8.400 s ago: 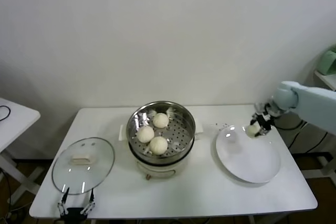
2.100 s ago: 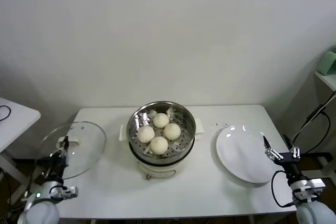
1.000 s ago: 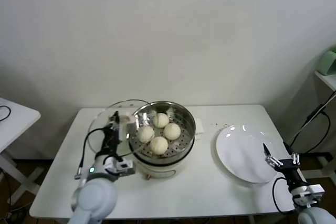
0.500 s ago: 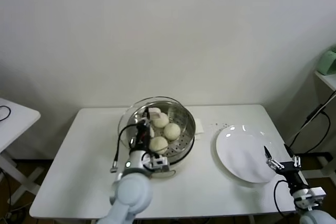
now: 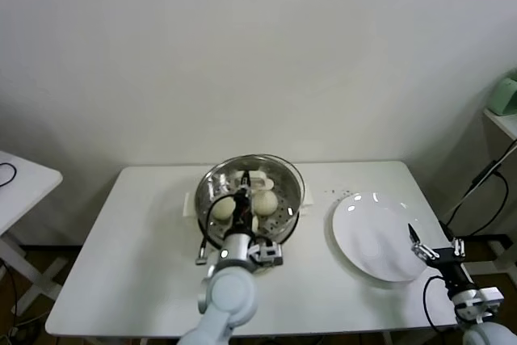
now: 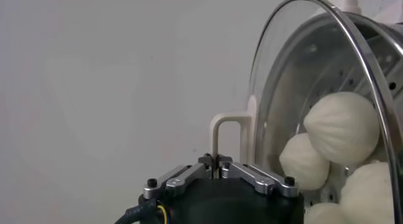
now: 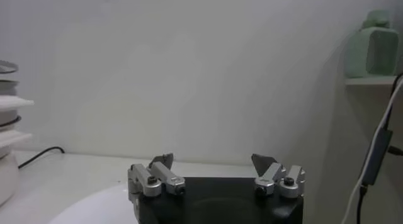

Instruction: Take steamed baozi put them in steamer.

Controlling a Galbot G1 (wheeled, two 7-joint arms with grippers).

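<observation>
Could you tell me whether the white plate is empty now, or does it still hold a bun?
Empty: the head view shows the white plate bare, with the steamed baozi all inside the steamer.

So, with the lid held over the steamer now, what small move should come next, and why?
Probably lower the glass lid onto the steamer rim. The left gripper is shut on its white handle, the lid hangs over the basket, and the baozi lie inside. The right gripper waits open beside the plate.
</observation>
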